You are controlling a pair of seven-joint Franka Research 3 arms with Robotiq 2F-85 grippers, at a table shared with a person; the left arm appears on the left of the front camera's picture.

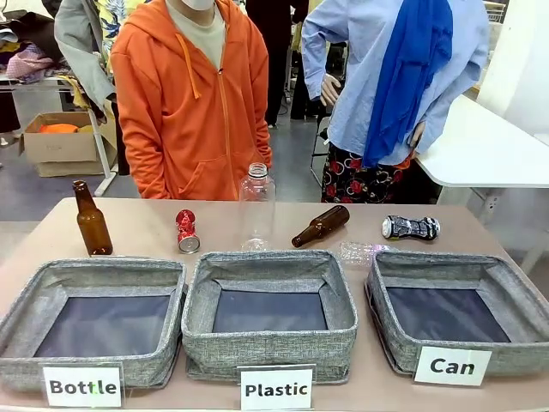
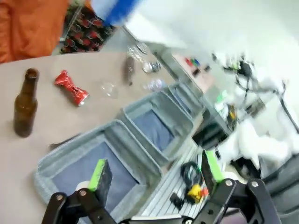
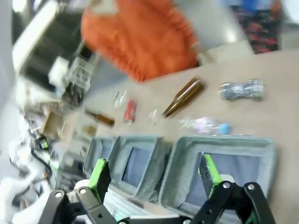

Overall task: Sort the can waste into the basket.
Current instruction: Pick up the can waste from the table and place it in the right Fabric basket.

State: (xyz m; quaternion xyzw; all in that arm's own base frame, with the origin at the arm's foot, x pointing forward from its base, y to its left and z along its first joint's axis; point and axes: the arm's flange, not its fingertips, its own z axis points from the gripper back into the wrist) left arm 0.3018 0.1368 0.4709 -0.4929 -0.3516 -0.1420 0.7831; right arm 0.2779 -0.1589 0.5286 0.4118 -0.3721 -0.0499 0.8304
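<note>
Three grey fabric bins stand in a row at the near edge of the surface (image 1: 146, 225), each fronted by a white card in black print: the "Bottle" label (image 1: 82, 386) at the left bin (image 1: 26, 309), the "Plastic" label (image 1: 275, 390) at the middle bin (image 1: 270, 262), and the "Can" label (image 1: 452, 366) at the basket (image 1: 515, 292), whose right corner is cut off by the picture's edge. The red can (image 1: 187, 231) lies crushed beyond the gap between the left and middle bins. The black-and-silver can (image 1: 411, 227) lies on its side beyond the basket's far wall, not touching it. Any print on either can is too small to read. A crushed clear bottle (image 1: 360, 251) just behind the basket's far left corner is hard to make out against the surface. Both wrist views are smeared by blur. The left gripper (image 2: 155, 171) is held high on the near side of the bins with its jaws spread wide and nothing between them. The right gripper (image 3: 154, 172) is also held high on the near side of the bins, equally wide and empty.
</note>
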